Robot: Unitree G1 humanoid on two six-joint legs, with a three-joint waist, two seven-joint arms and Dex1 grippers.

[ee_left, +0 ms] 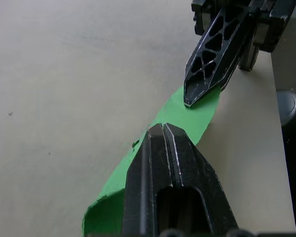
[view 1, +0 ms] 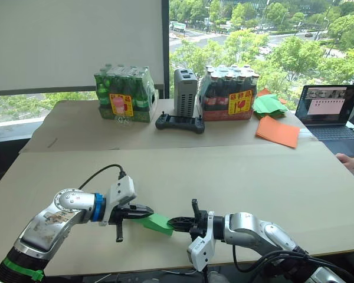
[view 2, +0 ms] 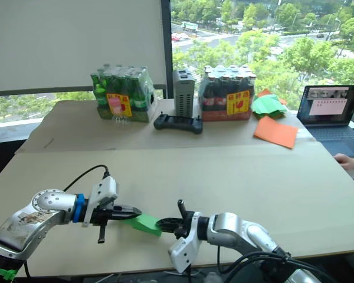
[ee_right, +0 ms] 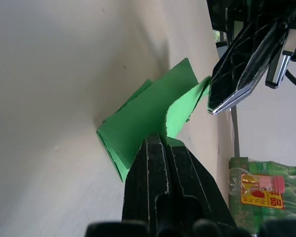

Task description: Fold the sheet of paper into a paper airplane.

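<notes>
Your left hand (view 1: 143, 213) and right hand (view 1: 176, 223) each pinch an opposite end of the sheet of paper (view 1: 158, 223), stretched between them just above the bench (view 1: 236, 177). Keep both grips firm, ends aligned, and crease squarely.

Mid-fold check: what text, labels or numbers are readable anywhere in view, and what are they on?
Nothing can be read.
Green bottle pack: yellow and pink sticker, print too small.
Dark bottle pack: yellow and red sticker, print blurred.
Laptop: screen content too small.
Sheet of paper: no print visible.
</notes>
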